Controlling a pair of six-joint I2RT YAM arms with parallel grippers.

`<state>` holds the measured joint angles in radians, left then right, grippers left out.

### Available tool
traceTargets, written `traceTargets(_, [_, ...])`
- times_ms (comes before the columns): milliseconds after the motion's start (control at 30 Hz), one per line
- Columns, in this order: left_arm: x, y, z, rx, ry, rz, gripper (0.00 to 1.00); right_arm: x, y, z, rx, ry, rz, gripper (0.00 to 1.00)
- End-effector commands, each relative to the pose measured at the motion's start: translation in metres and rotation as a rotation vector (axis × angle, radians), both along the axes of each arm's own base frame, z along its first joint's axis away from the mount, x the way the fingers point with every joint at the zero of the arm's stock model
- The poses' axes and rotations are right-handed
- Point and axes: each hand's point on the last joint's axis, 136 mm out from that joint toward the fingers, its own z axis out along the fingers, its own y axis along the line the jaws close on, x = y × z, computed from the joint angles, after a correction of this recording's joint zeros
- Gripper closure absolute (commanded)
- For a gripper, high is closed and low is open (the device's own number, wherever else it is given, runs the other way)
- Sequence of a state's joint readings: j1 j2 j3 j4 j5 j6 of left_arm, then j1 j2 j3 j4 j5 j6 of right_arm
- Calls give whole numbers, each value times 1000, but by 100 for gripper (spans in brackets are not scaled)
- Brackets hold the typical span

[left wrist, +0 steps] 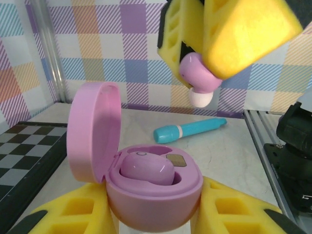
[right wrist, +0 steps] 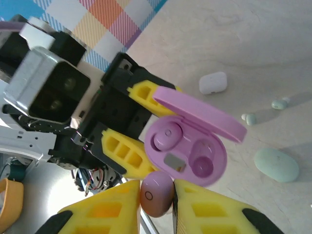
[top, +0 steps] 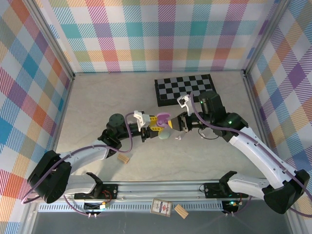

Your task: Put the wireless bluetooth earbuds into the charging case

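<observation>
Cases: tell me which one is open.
The pink case, lid swung up; the white case and pale green case lie shut on the table.

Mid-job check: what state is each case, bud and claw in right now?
purple case: lid open, one slot empty.
seated purple bud: in its slot.
other purple bud: held outside the case.
left claw: shut on purple case.
right claw: shut on other purple bud.
white case: closed, on table.
pale green case: closed, on table.
pale green buds: loose on table.
</observation>
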<state>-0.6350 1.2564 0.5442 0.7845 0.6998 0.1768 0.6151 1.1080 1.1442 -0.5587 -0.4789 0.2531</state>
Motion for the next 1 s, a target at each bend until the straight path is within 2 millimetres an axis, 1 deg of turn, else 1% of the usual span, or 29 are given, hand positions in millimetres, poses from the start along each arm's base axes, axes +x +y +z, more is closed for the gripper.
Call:
traceTargets(0, [-8, -9, 19, -34, -55, -58, 66, 4, 5, 14, 40, -30, 27, 77])
traceTargets(233, [-14, -10, 28, -58, -61, -78, 66, 9, 4, 5, 28, -15, 20, 77])
traceTargets(333, [-14, -10, 31, -67, -68, -75, 67, 13, 2, 0, 28, -3, 7, 77])
traceTargets(567, [-13, -8, 35, -82, -76, -58, 67, 15, 1, -13, 12, 27, 4, 77])
traceTargets(767, [-12, -9, 37, -89, -79, -56, 67, 13, 3, -14, 28, 41, 17, 77])
traceTargets(967, [-6, -12, 37, -101, -81, -46, 67, 11, 5, -13, 39, 45, 30, 77])
